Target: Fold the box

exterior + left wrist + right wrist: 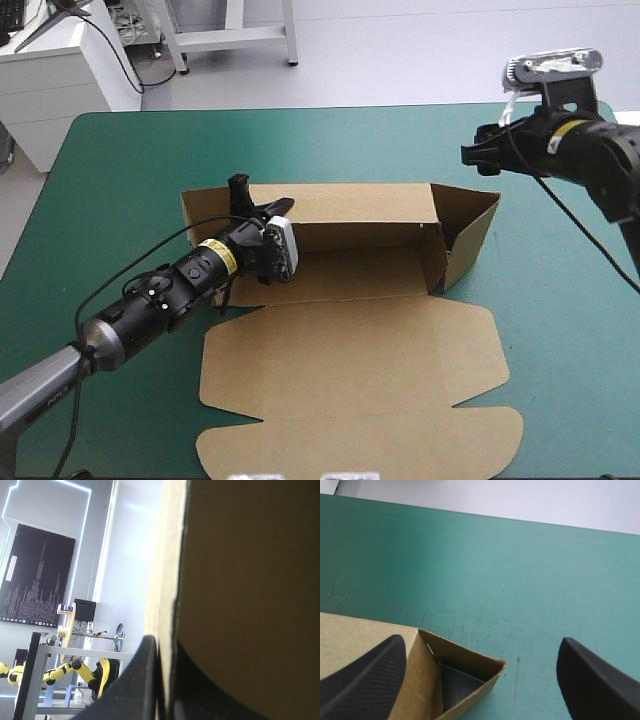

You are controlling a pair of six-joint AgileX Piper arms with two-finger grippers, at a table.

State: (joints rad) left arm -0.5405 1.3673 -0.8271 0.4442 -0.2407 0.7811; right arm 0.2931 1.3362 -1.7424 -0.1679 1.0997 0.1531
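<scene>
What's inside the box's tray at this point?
Inside the box, only bare brown floor shows. The left gripper, shut on the back wall, and its wrist cover the tray's left end, so that part cannot be checked.

The left arm [190, 275] hides the left end of the box [350, 350], its near edge cropped.

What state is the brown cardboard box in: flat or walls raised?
Walls raised: on the brown cardboard box, far wall and right end stand; lid flat.
</scene>
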